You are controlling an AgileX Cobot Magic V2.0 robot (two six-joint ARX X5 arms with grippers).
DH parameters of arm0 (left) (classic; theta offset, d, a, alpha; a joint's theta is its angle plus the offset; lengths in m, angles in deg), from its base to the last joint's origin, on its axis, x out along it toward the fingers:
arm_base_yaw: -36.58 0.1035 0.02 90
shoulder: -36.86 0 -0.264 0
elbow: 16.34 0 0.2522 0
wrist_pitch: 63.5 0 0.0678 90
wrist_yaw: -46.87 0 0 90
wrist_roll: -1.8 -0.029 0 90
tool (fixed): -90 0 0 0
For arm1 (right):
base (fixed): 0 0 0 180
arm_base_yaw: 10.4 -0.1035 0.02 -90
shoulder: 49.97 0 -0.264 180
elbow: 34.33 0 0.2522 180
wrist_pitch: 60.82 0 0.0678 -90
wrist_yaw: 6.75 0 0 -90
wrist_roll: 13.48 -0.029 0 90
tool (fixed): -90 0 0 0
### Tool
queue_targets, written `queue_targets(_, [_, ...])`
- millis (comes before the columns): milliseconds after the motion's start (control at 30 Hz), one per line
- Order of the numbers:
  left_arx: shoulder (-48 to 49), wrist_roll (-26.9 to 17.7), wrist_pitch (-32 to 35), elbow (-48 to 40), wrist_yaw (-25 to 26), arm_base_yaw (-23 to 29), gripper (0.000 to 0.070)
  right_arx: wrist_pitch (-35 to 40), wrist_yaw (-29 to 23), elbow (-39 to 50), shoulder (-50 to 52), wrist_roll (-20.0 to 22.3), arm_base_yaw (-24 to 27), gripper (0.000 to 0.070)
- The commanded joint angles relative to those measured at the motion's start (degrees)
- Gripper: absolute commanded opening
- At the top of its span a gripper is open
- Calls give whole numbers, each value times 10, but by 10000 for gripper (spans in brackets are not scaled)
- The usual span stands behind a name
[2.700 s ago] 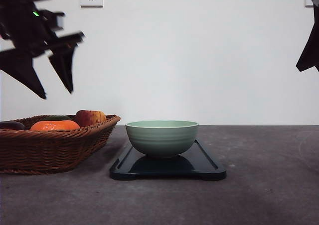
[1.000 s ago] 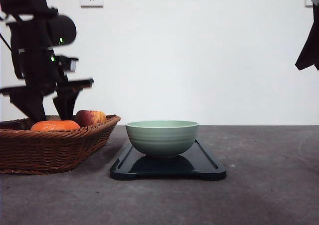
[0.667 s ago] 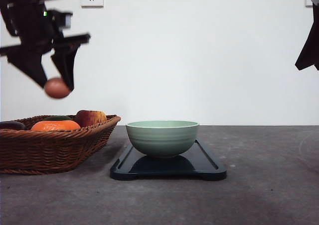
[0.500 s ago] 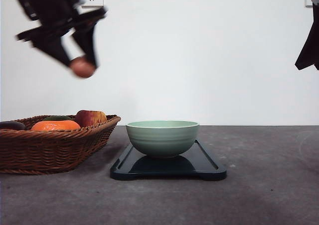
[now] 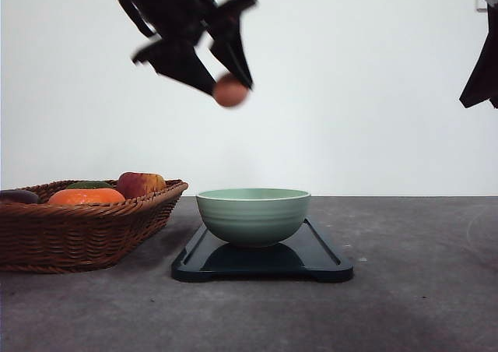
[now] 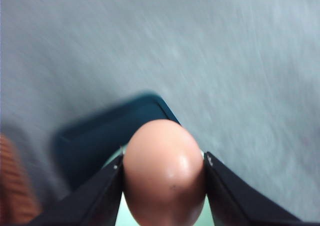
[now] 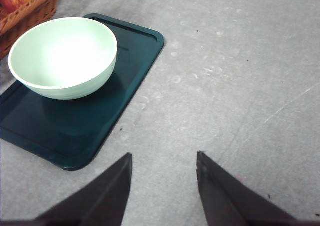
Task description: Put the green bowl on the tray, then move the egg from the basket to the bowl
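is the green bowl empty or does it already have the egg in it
Empty. The right wrist view shows the green bowl bare inside, while the egg is held above it in the left gripper.

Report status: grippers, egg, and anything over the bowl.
Left gripper shut on egg, high above green bowl. Right gripper open, empty. Bowl on tray, empty. Nothing between egg and bowl.
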Motion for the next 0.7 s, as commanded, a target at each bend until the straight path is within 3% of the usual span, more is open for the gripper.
queue_targets(0, [-30, -9, 7, 13, -2, -11, 224, 6, -1, -1, -2, 4, -2, 255])
queue_targets(333, [-139, -9, 34, 13, -7, -26, 224, 9, -1, -1, -2, 4, -2, 255])
queue_targets(667, [-173, -9, 37, 13, -7, -26, 224, 9, 0, -1, -2, 4, -2, 255])
